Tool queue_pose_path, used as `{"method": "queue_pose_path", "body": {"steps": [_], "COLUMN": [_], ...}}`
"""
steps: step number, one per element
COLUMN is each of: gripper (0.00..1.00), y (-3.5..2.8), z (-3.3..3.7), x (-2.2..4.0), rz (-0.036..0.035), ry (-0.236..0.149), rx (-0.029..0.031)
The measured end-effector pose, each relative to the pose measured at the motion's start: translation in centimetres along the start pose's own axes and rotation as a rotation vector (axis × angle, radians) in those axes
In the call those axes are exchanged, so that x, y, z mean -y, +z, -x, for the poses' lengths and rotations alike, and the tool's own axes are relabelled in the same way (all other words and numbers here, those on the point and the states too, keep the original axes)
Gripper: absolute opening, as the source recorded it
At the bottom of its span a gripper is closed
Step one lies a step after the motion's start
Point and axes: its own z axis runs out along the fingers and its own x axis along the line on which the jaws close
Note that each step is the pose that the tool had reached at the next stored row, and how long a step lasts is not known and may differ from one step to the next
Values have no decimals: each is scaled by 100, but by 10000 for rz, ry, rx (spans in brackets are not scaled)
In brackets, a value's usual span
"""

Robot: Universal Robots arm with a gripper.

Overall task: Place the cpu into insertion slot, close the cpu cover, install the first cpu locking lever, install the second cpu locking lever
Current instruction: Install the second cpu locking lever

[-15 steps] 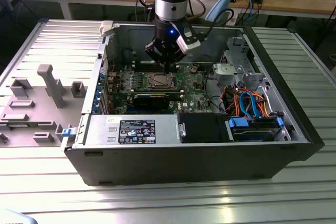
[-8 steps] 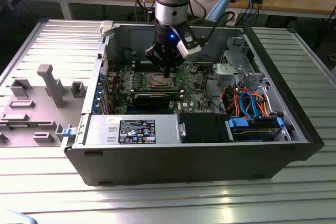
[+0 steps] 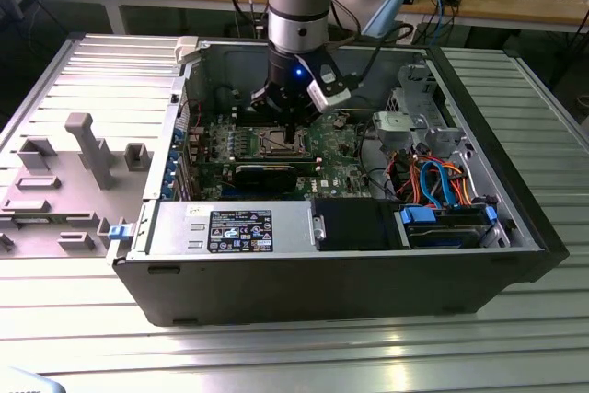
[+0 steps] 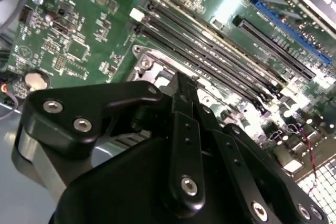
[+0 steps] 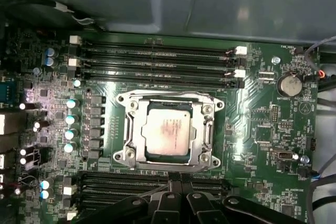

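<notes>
While the small square silver-grey cpu (image 5: 168, 134) sits in the silver-rimmed insertion slot (image 5: 134, 135), the black gripper (image 5: 176, 184), fingers pressed together, hovers beside it, holding nothing.

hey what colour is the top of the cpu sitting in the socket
Plain silver-grey metal with a faint pinkish sheen; the cpu shows best in the first wrist view.

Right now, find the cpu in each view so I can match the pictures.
Exterior view: the cpu is the pale square on the green board, just below the gripper and partly hidden by it.
First wrist view: it sits mid-picture in the silver socket frame.
Second wrist view: I cannot make it out behind the gripper.
Shared landmark: the long black memory slots beside the socket.
</notes>
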Motion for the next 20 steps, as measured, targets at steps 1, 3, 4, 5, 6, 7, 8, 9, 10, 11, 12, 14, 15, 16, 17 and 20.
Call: {"method": "queue_pose_path", "body": {"steps": [1,3,4,5,6,7,8,9,10,11,12,14,15,16,17,20], "gripper": [11,11,11,11,11,11,11,11,11,11,11,11,11,11,11,11], "y": [2,9,14,28,43,55,82,96,100,101,102,105,105,105,105,81], "z": [-14,-74,-103,-185,-265,-339,-399,-417,-447,-460,-464,-468,-474,-484,-491,-550], "x": [11,59,78,124,129,133,149,181,234,262,275,284,284,289,302,342], "rz": [31,154,190,254,292,353,432,460,479,490,516,676,824,891,912,908], "ry": [0,1,1,1,2,3,4,2,0,0,-1,0,2,4,2,-2], "rx": [2,10,13,18,21,23,29,32,33,34,35,47,57,67,76,191]}}
